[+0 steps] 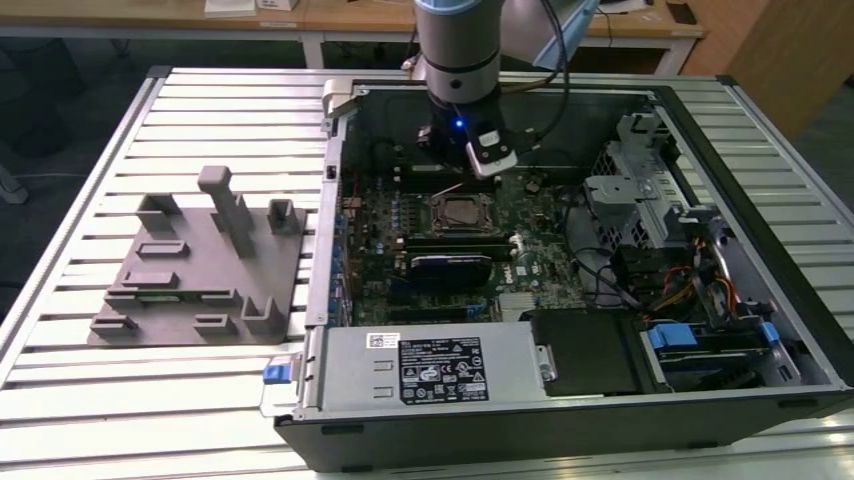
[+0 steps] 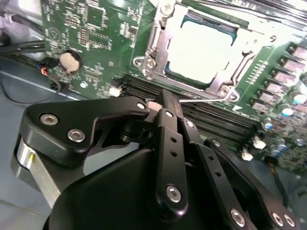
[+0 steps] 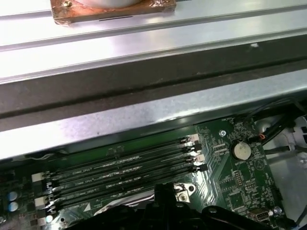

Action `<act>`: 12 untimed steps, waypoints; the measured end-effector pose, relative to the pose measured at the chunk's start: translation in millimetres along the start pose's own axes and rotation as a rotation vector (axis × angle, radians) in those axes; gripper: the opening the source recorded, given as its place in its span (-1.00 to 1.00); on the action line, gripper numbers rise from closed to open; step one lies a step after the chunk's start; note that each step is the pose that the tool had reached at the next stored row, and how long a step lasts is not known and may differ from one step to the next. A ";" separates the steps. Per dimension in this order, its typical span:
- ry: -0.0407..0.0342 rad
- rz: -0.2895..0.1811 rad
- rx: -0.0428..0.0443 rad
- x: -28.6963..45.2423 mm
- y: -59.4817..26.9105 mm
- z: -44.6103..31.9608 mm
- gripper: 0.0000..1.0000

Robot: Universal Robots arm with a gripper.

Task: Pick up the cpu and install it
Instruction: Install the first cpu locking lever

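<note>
The cpu (image 2: 201, 48) lies flat inside the metal-framed socket (image 2: 154, 57) on the green motherboard, its pale silvery top facing up. In the exterior view the cpu (image 1: 462, 211) sits in the middle of the open computer case. My gripper (image 2: 165, 101) hangs just above the board beside the socket, over the black memory slots. Its fingers are shut together with nothing seen between them. In the exterior view the gripper (image 1: 470, 165) is just behind the socket. A thin wire lever (image 2: 201, 99) runs along the socket's edge near the fingertips.
A grey fixture (image 1: 200, 265) with posts and pockets stands on the slatted table at the exterior view's left. The labelled power supply (image 1: 427, 368) fills the case's front. Drive cages and cables (image 1: 667, 250) crowd the right. Memory slots (image 3: 124, 167) and a coin cell (image 3: 241, 150) lie near the case wall.
</note>
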State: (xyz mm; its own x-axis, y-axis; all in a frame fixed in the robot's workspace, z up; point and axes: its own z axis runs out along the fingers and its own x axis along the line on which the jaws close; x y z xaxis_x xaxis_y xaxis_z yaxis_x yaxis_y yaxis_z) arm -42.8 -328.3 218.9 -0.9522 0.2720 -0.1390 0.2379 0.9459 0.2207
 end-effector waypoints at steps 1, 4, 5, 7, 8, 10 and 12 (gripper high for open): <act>-0.0067 0.000 -0.0018 0.3 -0.2 0.5 -0.79; -0.0163 0.000 -0.0042 1.5 -0.8 2.3 -0.79; -0.0177 0.000 -0.0045 2.1 -1.0 2.7 -0.79; -0.0191 0.000 -0.0047 3.5 -1.3 3.3 -0.79; -0.0198 0.001 -0.0047 4.7 -1.5 3.3 -0.79; -0.0209 0.002 -0.0048 7.9 -2.1 3.4 -0.79; -0.0216 0.004 -0.0045 9.6 -2.1 4.1 -0.79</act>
State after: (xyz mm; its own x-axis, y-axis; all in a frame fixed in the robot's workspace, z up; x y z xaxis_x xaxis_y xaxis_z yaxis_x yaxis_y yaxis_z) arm -51.6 -326.9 213.1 -0.9468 0.2799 -0.1588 0.2412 0.9439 0.2257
